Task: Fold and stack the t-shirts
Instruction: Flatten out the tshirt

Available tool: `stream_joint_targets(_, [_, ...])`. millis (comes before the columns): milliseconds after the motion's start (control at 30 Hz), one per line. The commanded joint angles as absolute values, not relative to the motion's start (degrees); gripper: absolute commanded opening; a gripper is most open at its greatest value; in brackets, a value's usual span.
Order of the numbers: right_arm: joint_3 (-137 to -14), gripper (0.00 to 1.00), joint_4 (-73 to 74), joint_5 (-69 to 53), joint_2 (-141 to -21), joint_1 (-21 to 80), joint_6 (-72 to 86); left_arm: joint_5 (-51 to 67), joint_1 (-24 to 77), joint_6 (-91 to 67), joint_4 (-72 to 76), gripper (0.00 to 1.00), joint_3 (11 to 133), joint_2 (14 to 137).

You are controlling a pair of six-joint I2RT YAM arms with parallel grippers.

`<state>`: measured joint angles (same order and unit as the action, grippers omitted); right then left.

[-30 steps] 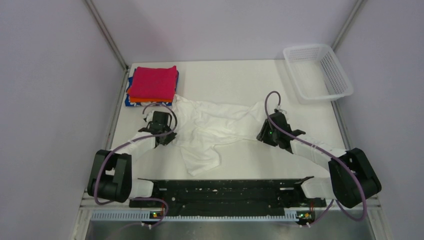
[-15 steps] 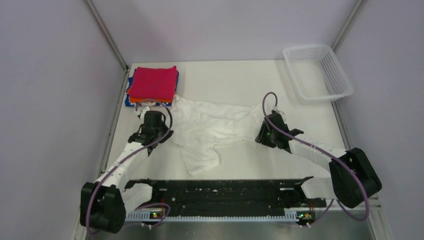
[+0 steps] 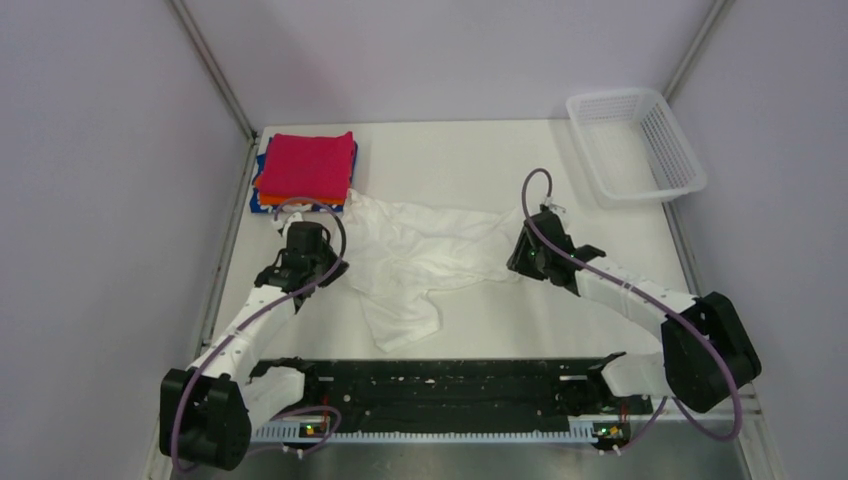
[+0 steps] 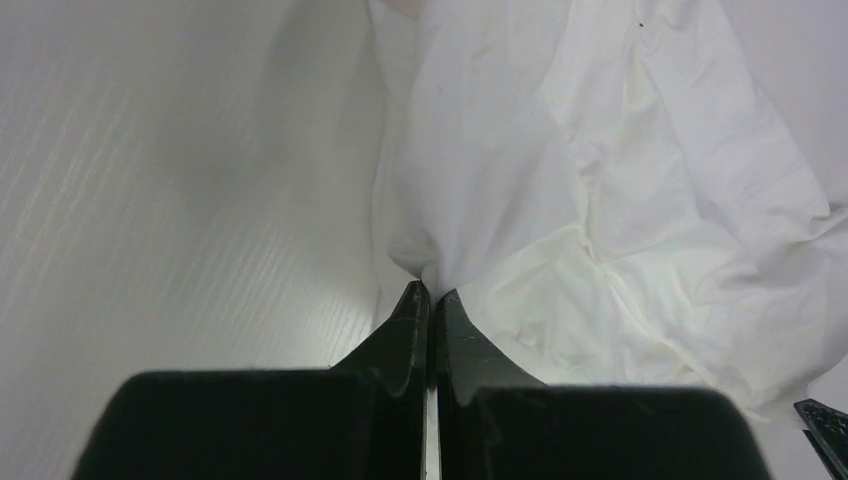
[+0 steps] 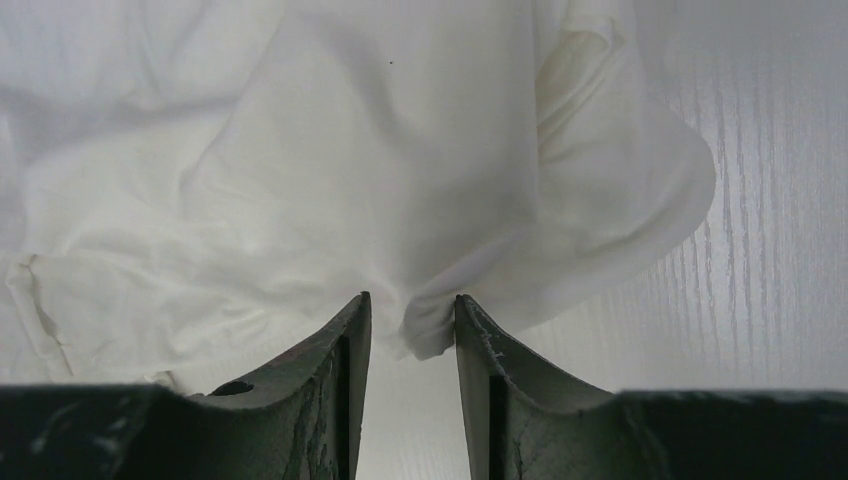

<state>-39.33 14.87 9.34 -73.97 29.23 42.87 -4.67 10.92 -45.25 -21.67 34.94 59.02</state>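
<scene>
A crumpled white t-shirt (image 3: 420, 255) lies spread across the middle of the table, and no stripes show on it. My left gripper (image 3: 330, 268) is at its left edge, shut on a pinch of the cloth; the left wrist view shows the gripper (image 4: 430, 292) and the shirt (image 4: 560, 180). My right gripper (image 3: 516, 260) is at the shirt's right end. In the right wrist view it (image 5: 412, 300) is open, with a fold of the shirt (image 5: 380, 180) between its tips. A folded stack stands at the back left: magenta-red shirt (image 3: 305, 165) on top, orange (image 3: 290, 200) and blue (image 3: 262, 203) beneath.
A white plastic mesh basket (image 3: 635, 145) stands at the back right corner. Grey walls close the table on the left, back and right. The stack lies just behind my left gripper.
My left arm swung its elbow out to the left, and its gripper rose with the cloth. My right gripper edged a little up and away from the bases.
</scene>
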Motion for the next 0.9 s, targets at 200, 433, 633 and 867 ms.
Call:
stream_joint_targets(200, [-42.57, 0.25, 14.88, 12.27, -78.97, 30.23, 41.47, -4.35, 10.90, -44.47, -20.31, 0.00, 36.70, 59.50])
stream_joint_targets(433, [-43.76, 0.00, 14.23, 15.62, -76.13, 30.36, 40.73, -4.82, 10.90, -44.33, -20.54, 0.00, 38.29, 57.94])
stream_joint_targets(633, [-47.25, 0.00, 16.01, 19.92, -63.70, 30.32, 38.41, -5.87, 10.90, -43.40, -21.83, 0.00, 44.33, 53.30])
stream_joint_targets(867, [-54.73, 0.00, 19.99, 20.93, -48.75, 30.34, 33.88, -7.19, 10.90, -40.43, -21.06, 0.00, 54.48, 42.41])
